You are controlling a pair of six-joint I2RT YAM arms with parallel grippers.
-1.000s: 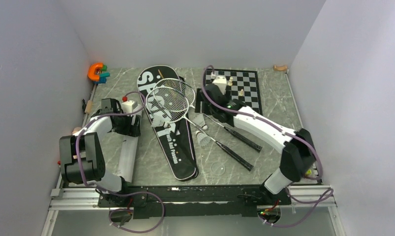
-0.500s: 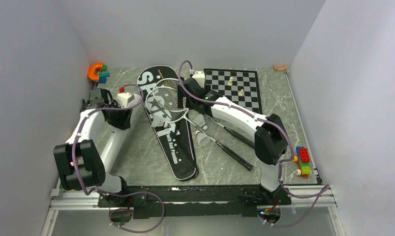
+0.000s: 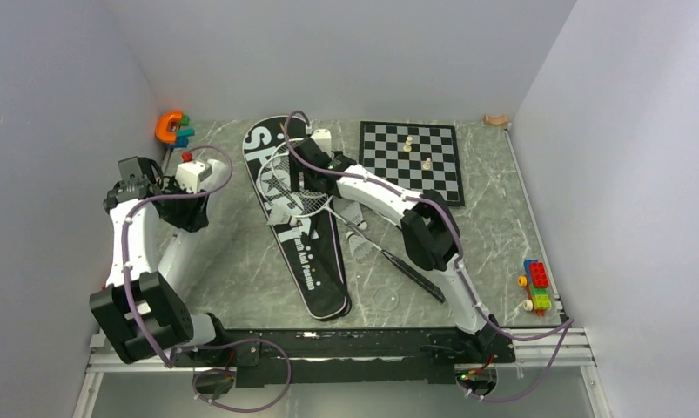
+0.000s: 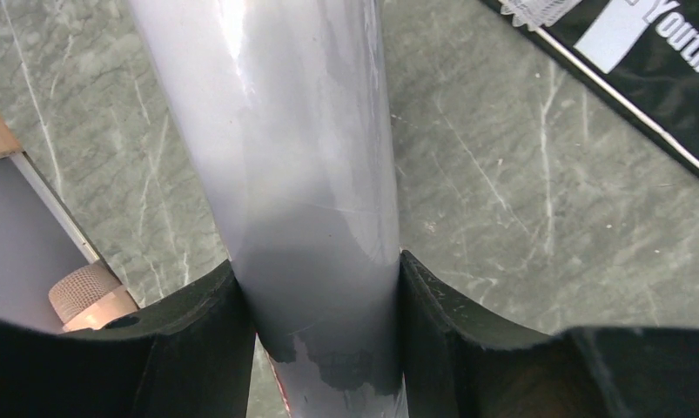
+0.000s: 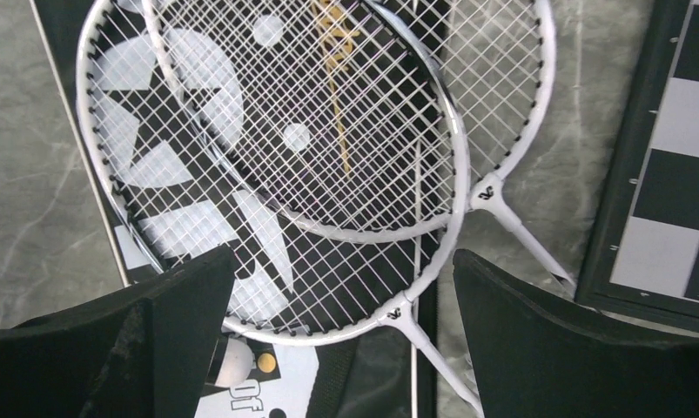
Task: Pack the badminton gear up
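My left gripper (image 3: 187,212) is shut on the upper end of the long whitish tube (image 3: 178,259), which slants down toward the near left. In the left wrist view the tube (image 4: 302,157) fills the gap between the fingers (image 4: 198,322). My right gripper (image 3: 300,150) is open and empty above the two white racket heads (image 3: 295,176), which lie on the black bag (image 3: 315,261). The right wrist view shows both racket frames (image 5: 457,174) on the bag (image 5: 389,374) between its open fingers (image 5: 180,296). Two shuttlecocks (image 3: 357,228) lie beside the racket shafts. One black handle (image 3: 413,272) shows.
A chessboard (image 3: 411,157) with pale pieces lies at the back right. Coloured blocks (image 3: 537,287) sit near the right front, and an orange and green toy (image 3: 171,128) at the back left corner. A clear round lid (image 3: 385,299) lies at the front. The left wall is close to the left arm.
My left gripper has carried the tube left and back toward the wall. My right arm has swung left from the chessboard's edge to over the racket heads.
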